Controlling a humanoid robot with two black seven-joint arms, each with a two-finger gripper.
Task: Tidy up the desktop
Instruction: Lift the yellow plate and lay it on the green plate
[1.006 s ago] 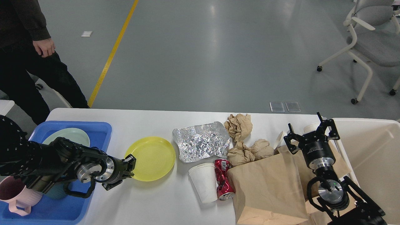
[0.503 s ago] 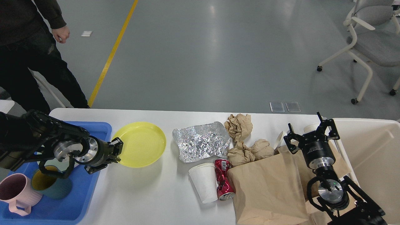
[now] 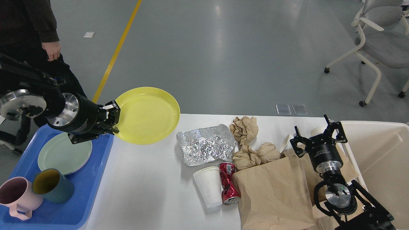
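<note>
my left hand point(image 3: 112, 118) is pinching the yellow plate point(image 3: 147, 115) by its rim, up off the counter point(image 3: 153, 191), and the blue tray point(image 3: 96, 179) sits below it and to the left.

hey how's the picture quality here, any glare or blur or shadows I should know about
Head view: sharp overall, no motion blur on the left tool gripping the yellow plate; overhead lights streak pale glare down the grey floor; the crumpled foil sparkles brightly; soft shadows lie on the desktop beside the white cup.
</note>
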